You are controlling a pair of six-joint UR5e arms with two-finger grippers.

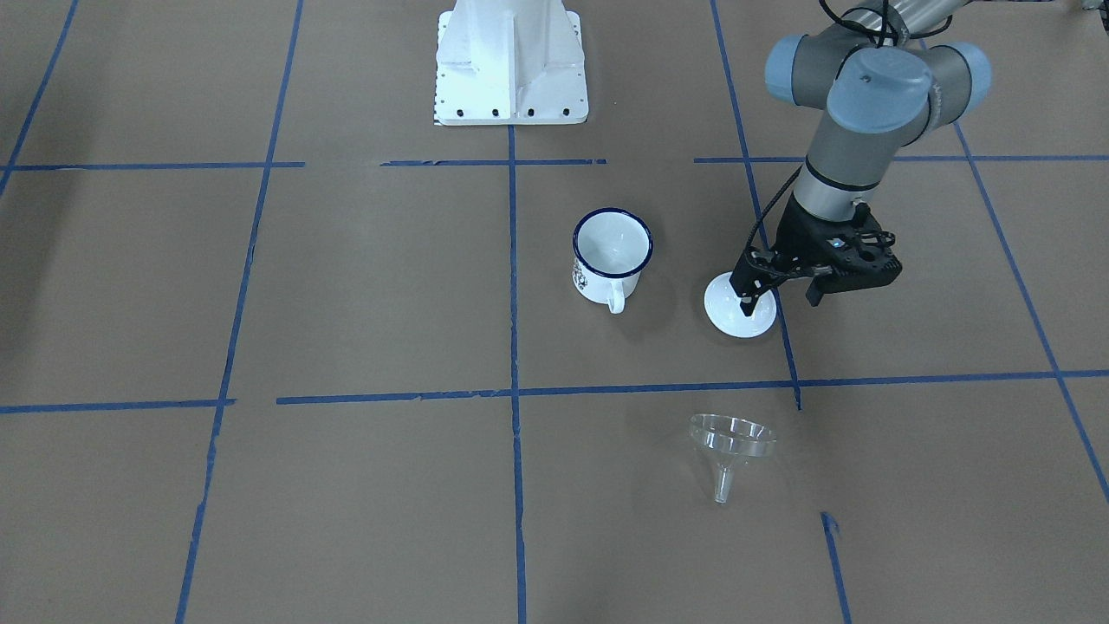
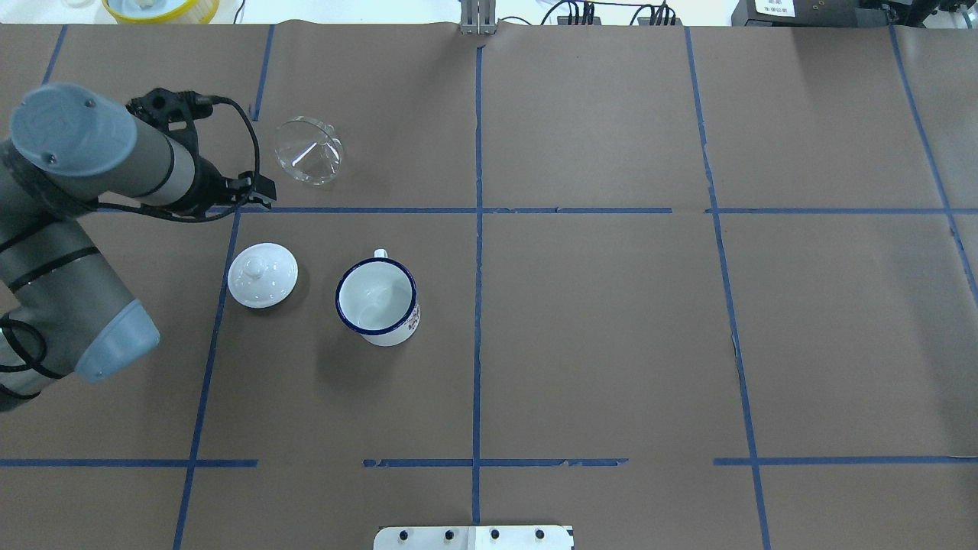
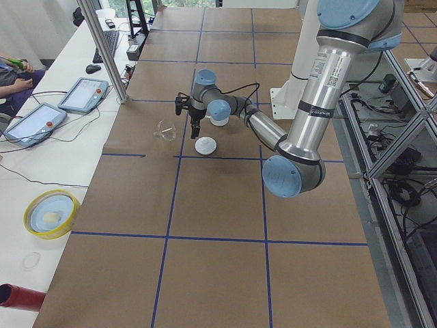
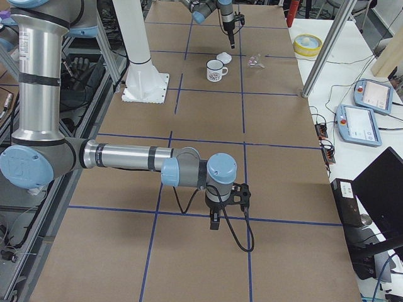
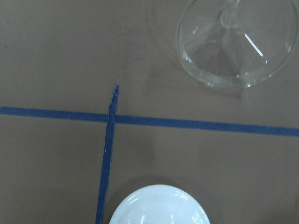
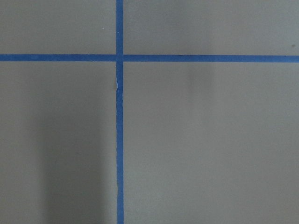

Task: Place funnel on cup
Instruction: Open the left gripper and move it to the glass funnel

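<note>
The funnel point(image 1: 730, 438) is not yet grasped; the left gripper point(image 1: 780, 299), held apart and empty, must be brought over it

The left wrist view's edges crop the funnel point(image 5: 236, 44) and the white lid point(image 5: 159, 209).
</note>
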